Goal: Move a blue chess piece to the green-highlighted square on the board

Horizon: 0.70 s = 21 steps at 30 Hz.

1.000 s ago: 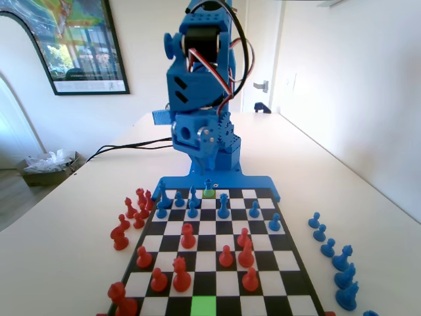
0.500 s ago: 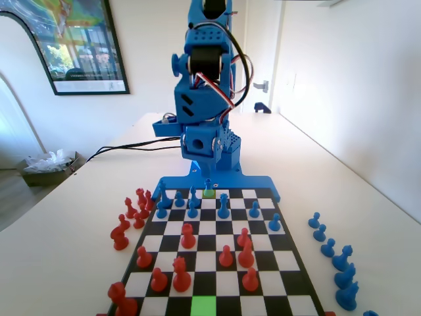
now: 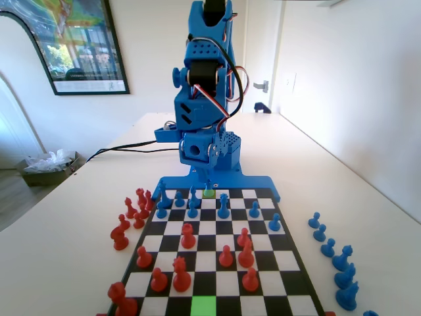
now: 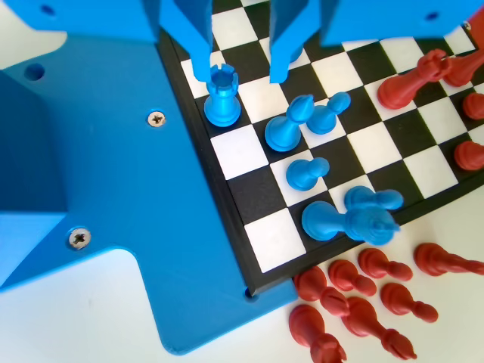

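While the gripper (image 4: pixel 238 72) hangs parted and empty, slim knob-topped blue chess piece (image 3: pixel 208 184) upright, back row.

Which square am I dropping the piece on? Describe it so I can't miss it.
In the fixed view, find the board and go to its row nearest the camera, at the picture's bottom edge. The green-highlighted square sits mid-row there. It is empty and vivid lime, unlike the duller olive square at the arm's end.
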{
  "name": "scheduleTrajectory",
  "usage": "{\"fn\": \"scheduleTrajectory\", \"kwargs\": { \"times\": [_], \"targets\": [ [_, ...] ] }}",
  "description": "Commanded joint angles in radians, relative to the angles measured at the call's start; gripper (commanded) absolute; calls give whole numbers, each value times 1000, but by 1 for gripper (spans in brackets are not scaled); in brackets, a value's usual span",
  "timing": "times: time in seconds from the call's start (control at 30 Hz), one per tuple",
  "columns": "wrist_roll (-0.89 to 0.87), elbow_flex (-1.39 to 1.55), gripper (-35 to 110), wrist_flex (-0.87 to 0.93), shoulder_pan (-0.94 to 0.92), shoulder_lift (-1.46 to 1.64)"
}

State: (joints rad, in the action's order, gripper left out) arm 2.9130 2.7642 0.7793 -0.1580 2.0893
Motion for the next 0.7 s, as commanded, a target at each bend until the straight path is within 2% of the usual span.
{"fn": "scheduleTrajectory", "kwargs": {
  "times": [0.0, 0.47, 0.67],
  "targets": [
    [153, -8, 12, -21, 3, 6],
    [152, 29, 12, -95, 25, -25],
    [149, 0, 11, -64, 23, -25]
  ]
}}
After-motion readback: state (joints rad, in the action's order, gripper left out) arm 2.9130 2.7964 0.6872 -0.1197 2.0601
